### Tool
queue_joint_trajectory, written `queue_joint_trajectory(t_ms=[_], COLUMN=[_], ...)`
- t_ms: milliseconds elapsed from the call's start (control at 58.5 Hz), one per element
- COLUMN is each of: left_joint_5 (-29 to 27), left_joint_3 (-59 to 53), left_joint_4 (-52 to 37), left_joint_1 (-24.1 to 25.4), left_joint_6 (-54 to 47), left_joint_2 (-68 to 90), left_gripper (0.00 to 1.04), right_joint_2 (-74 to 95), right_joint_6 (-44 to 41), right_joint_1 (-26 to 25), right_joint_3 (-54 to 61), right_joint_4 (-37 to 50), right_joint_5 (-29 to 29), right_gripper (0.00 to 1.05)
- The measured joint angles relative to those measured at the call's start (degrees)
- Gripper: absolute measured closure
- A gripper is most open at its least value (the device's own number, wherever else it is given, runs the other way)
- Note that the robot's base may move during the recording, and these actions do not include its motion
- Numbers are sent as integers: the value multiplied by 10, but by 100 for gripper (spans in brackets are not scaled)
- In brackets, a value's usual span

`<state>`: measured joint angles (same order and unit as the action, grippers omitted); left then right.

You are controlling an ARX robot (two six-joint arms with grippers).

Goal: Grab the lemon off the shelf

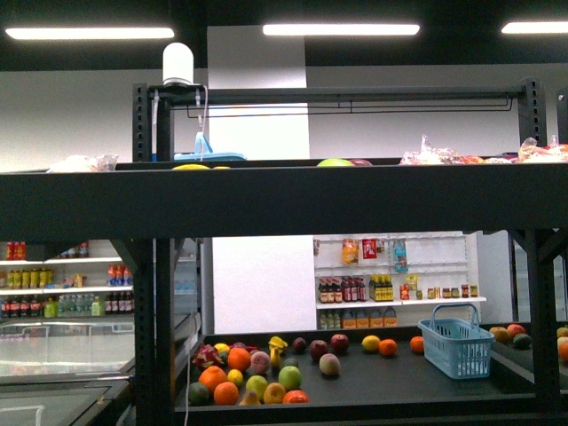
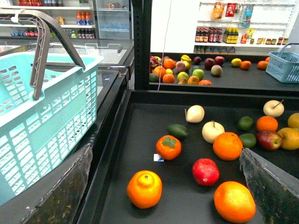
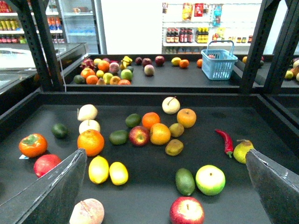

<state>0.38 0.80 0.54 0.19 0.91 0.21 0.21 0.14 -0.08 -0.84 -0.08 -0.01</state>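
Approach stage, I'd say. Right fingers (image 3: 51, 191) and left fingers (image 2: 56, 196) hang spread wide and empty over the shelf (image 3: 149, 98). The lemon (image 3: 118, 173) lies on the tier beside a bigger yellow fruit (image 3: 98, 169), near the right fingers. Next: lower, straddle it alone, close.

Bright ceiling strips (image 1: 341, 29) w/ glare, shelf (image 1: 284, 200) dark & backlit in front view, wrist views sharp, evenly lit.

white wall (image 1: 257, 293), dark ceiling (image 1: 222, 12) with long tube lights (image 1: 341, 29) — bottle-stocked grocery shelves (image 1: 399, 303) behind
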Motion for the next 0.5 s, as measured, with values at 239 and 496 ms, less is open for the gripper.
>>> queue_joint_trajectory(t_ms=[239, 496], left_joint_5=[227, 348], left_joint_3=[88, 302], left_joint_4=[32, -103], left_joint_1=[199, 396], left_joint_6=[354, 595], left_joint_2=[209, 544], left_gripper=[8, 8], right_joint_2=[0, 0], right_joint_6=[0, 0], right_joint_1=[0, 0], right_joint_3=[0, 0], right_joint_4=[0, 0], right_joint_5=[0, 0], right_gripper=[2, 2])
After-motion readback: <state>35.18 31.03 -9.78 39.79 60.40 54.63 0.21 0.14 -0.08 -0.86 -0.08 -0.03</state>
